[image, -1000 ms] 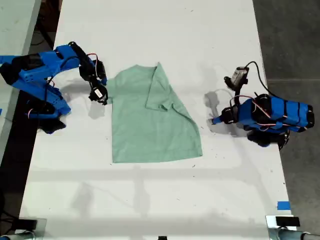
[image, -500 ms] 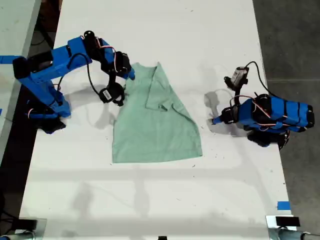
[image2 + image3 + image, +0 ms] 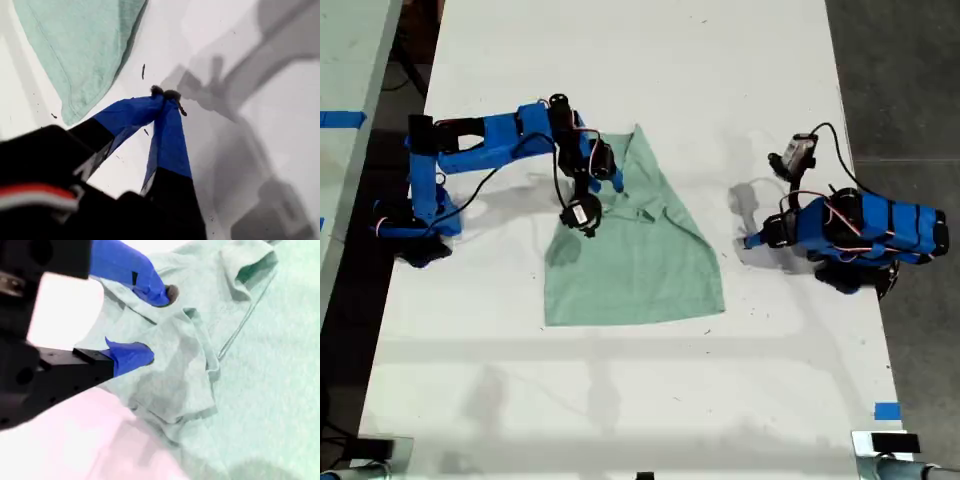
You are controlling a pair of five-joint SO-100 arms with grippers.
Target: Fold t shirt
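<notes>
The pale mint-green t shirt (image 3: 640, 260) lies flat mid-table, its upper part at the exterior view's right folded over the middle. My second gripper (image 3: 616, 181) hangs over the shirt's upper part, reaching in from the exterior view's left. Its jaws stand open (image 3: 157, 324) just above rumpled cloth and a turned-over sleeve (image 3: 250, 365); nothing is pinched between the blue fingertips (image 3: 165, 294). My first gripper (image 3: 748, 241) rests low on the bare table at the exterior view's right, shut and empty (image 3: 165, 92). The shirt's corner (image 3: 85, 45) lies a short way beyond it.
The white table (image 3: 620, 400) ends at dark floor (image 3: 910, 80) on the exterior view's right. Another pale surface (image 3: 345, 60) shows at that view's left. Blue tape (image 3: 887, 410) marks the table near the front right of the exterior view.
My second arm has swung from beside the shirt's left edge, in the exterior view, to over its upper part. My first arm has stayed still.
</notes>
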